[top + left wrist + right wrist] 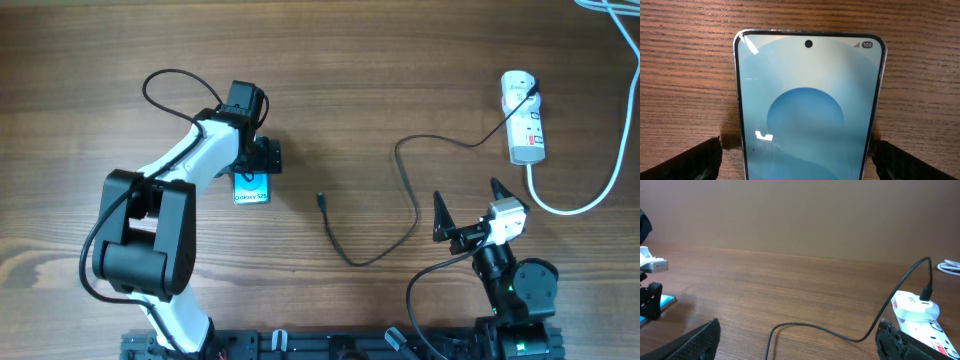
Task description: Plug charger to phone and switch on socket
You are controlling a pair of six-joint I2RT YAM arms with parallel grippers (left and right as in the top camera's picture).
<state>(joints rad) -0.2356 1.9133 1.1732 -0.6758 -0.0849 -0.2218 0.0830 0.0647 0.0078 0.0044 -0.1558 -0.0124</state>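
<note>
The phone (251, 189) lies flat on the wooden table at left centre, teal-blue screen up; it fills the left wrist view (810, 110). My left gripper (256, 163) is open and straddles the phone's far part, one finger on each side with small gaps (796, 156). The charger, a thin black cable (412, 205), runs from the socket (524, 118) in a loop to its free connector tip (321, 199), which lies on the table right of the phone. My right gripper (466, 191) is open and empty, just right of the cable loop (797, 335). The cable (815, 327) and socket (914, 307) show ahead of it.
A thick white cord (598, 195) curves from the socket round the table's right side and off the top right corner. The left arm's body (140, 230) stands at front left. A corner of the phone (663, 300) and the left gripper show at the right wrist view's left edge.
</note>
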